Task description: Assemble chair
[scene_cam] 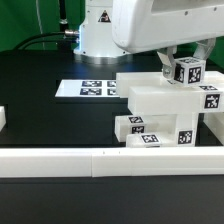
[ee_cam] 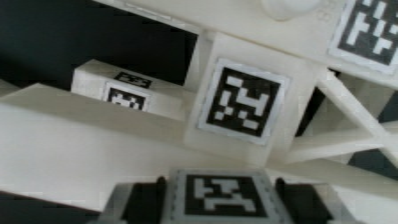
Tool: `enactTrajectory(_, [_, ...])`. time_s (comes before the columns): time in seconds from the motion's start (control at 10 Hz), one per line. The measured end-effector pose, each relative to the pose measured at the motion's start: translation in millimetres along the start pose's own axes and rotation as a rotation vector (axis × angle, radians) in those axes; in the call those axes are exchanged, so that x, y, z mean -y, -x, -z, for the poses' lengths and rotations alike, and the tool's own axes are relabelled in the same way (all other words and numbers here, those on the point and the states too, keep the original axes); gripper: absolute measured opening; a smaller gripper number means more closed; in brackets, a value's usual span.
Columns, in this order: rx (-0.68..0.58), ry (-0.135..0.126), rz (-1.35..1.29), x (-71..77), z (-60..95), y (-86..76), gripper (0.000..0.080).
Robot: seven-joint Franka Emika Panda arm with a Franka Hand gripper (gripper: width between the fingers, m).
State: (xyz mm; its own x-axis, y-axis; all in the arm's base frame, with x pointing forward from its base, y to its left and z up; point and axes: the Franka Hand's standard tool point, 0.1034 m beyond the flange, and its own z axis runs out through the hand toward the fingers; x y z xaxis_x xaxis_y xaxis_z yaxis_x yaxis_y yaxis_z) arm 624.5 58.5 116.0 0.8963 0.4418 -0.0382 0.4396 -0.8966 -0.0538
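My gripper is shut on a small white tagged cube, a chair part, and holds it just above the right end of a wide white panel. That panel rests on other white tagged chair parts near the border wall. In the wrist view the cube sits between my dark fingers, and the gripper hangs over a tagged upright part and a smaller tagged block.
The marker board lies flat behind the chair parts on the black table. A long low white border wall runs along the front. A white piece sits at the exterior view's left edge.
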Motion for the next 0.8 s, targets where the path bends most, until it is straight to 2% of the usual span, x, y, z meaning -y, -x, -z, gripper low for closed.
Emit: enactTrajectory(0.8, [-0.007, 0.003, -0.087, -1.6, 0.2, -0.6, 0.0284])
